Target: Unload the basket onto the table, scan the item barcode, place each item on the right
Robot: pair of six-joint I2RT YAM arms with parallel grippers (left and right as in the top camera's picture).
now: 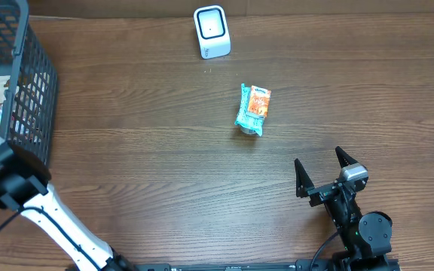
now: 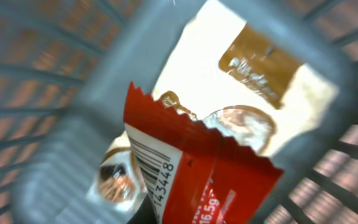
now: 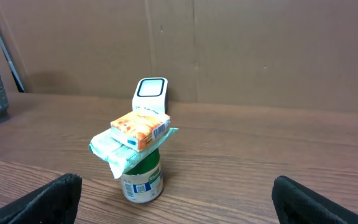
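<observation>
Red packet point(image 2: 191, 180), barcode showing, fills our left wrist view, inside the basket point(image 2: 48, 168). Our left tool, fingers unseen, is closed tight and seems to be pinching it. Right wrist: the scanner point(image 3: 151, 93) stands behind a stacked can point(image 3: 143, 180). Overhead: our right tool point(image 1: 319, 156) gapes wide, empty. We judge the scan not yet done.

Open brown wooden table point(image 1: 164, 165) runs from the widely spread right fingers point(image 1: 302, 179) up the right side and across the middle. One obstacle stands in line ahead of them: a stack of orange carton and teal pouch on a small green can point(image 1: 252, 109), with the white box-shaped scanner point(image 1: 212, 31) behind it. At the left edge, the grey wire-mesh basket point(image 1: 40, 83) walls in its space. Inside, a red foil packet point(image 2: 204, 180) over a white-and-brown pouch point(image 2: 229, 74) covers most of the floor.
</observation>
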